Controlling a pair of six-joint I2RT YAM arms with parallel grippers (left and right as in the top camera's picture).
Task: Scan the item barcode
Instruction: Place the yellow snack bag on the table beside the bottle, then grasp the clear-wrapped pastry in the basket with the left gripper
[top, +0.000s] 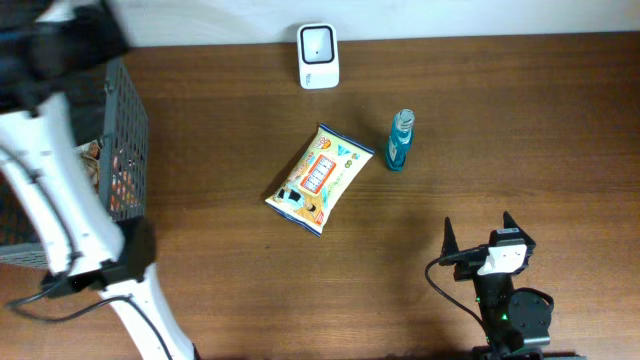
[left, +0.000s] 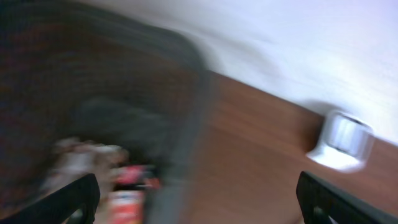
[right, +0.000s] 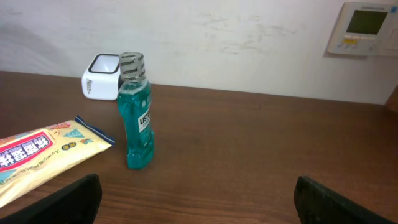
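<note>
"Brown wood nearest the right wrist camera. What is over it?"

"The right gripper (right: 196, 186), low above the surface (right: 261, 162) at its near right corner. Its fingers are spread wide with nothing between them, and only their dark tips show, one in each bottom corner of that view."

"And just beyond?"

"A snack packet (right: 43, 158) lying flat, its left end cut off by the frame edge. From overhead the whole of it shows, printed face up near the middle of the surface. Near the packet's far right corner, but apart from it, a teal bottle (right: 138, 112) stands upright. I cannot make out a barcode on either."

"Further back?"

"A white scanner (right: 102, 76) against the wall, its right edge behind the bottle's cap in the wrist view. From overhead it stands by itself at the far edge. Higher on the wall is a control panel (right: 367, 28), cut off at the right."

"The left side?"

"Hard to read, because the left wrist picture is smeared. The left gripper (left: 198, 186) has its fingers well apart and empty. Ahead of it is the dark rim of a basket (left: 186, 118), with blurred red-and-white packs (left: 127, 186) inside that I cannot identify. Overhead, the white left arm (top: 50, 200) covers part of the basket at the left edge, and I cannot pick out the gripper there."
</note>
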